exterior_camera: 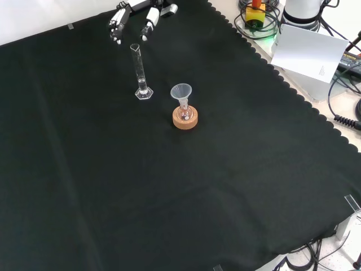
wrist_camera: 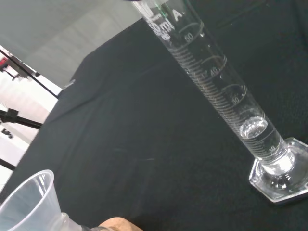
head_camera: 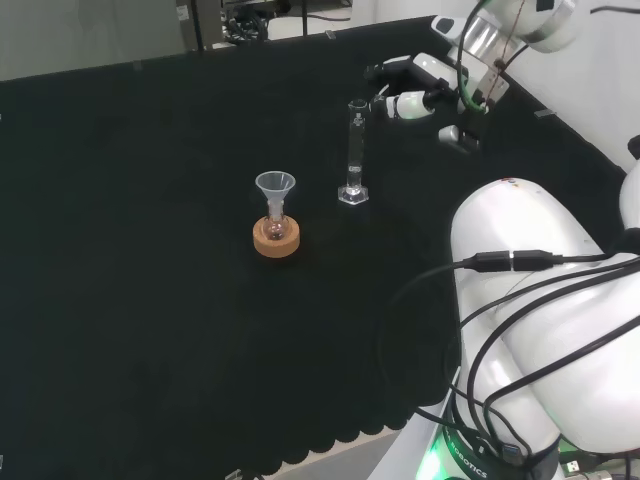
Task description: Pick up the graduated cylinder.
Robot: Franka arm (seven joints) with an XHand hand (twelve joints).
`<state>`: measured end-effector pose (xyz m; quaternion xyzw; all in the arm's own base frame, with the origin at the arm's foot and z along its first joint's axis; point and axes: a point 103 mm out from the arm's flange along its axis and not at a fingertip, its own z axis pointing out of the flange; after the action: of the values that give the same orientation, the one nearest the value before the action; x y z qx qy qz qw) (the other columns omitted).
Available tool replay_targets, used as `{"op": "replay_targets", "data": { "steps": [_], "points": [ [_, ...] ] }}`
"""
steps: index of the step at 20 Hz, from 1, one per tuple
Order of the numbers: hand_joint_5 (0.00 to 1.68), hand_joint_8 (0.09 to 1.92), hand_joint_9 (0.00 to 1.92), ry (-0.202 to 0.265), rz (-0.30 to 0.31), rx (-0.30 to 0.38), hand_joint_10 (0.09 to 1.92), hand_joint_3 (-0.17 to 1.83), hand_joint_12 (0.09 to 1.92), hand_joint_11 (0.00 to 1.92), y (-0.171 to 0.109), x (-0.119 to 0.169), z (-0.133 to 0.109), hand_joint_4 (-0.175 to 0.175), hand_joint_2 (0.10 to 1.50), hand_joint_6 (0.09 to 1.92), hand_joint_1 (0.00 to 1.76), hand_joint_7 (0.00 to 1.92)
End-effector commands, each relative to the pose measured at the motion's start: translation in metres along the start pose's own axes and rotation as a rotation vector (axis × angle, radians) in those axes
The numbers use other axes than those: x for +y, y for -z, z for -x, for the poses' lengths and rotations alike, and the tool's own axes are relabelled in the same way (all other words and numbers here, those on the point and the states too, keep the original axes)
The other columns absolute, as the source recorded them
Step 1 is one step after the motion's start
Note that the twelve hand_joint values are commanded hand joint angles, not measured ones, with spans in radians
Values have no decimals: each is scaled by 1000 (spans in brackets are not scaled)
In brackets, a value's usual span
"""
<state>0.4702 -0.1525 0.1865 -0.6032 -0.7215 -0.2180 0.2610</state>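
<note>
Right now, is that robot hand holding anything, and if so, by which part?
Nothing is held. The hand hangs open beside the top of the glass cylinder, apart from it; the cylinder stands upright on its own base on the cloth.

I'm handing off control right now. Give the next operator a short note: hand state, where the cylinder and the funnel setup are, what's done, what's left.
Hand: open, fingers relaxed, holding nothing, near the top of the graduated cylinder but apart from it.
Graduated cylinder: upright on its hexagonal base on the black cloth, a little clear liquid at the bottom.
Funnel: seated in a small flask on the cork ring, to the cylinder's right in the front view, apart from it.
Done: approach only.
Left: close on the cylinder and lift it, avoiding the funnel.
</note>
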Motion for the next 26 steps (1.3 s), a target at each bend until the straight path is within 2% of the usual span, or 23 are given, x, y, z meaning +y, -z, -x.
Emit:
{"op": "replay_targets", "data": {
  "steps": [1,6,8,10,18,22,26],
  "points": [
    [555,624,653,38,-12,117,521,-175,1311,373,-27,2,23,-53,1007,87,937,406],
    [528,620,648,61,-27,175,516,-175,1309,365,-41,5,33,-54,992,87,947,393],
    [509,614,628,76,-34,233,508,-175,1306,346,-46,6,37,-54,987,87,950,376],
    [490,610,612,92,-43,259,502,-175,1307,327,-52,7,40,-54,979,87,953,362],
    [468,608,593,113,-64,267,501,-175,1318,300,-67,9,43,-49,955,87,955,350],
    [510,621,635,138,-55,275,518,-175,1327,315,-73,10,40,-48,952,87,958,388],
    [541,628,668,140,-36,276,523,-175,1327,337,-77,11,39,-47,948,87,976,427]
  ]
}}
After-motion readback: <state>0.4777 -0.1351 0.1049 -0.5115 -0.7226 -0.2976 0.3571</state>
